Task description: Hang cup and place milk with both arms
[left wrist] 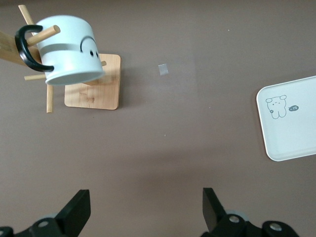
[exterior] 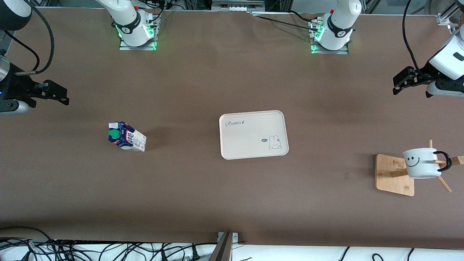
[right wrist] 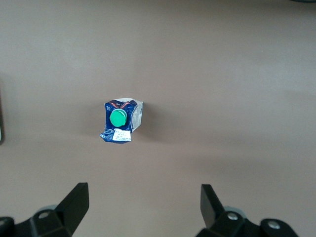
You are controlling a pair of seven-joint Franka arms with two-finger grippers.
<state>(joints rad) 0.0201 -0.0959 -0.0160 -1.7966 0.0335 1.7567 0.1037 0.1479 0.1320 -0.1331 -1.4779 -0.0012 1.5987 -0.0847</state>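
R gripper (exterior: 54, 95) hung over bare table at the right arm's end, fingers wide apart, holding nothing. Milk carton (exterior: 126, 136) stood on the table w/ green cap (exterior: 115, 135) up. Rabbit tray (exterior: 253, 135) at mid-table held nothing. Smiley mug (exterior: 421, 162) hung by its handle on wooden mug rack (exterior: 394, 175). L gripper (exterior: 407, 80) spread wide, holding nothing, over the table at the left arm's end.
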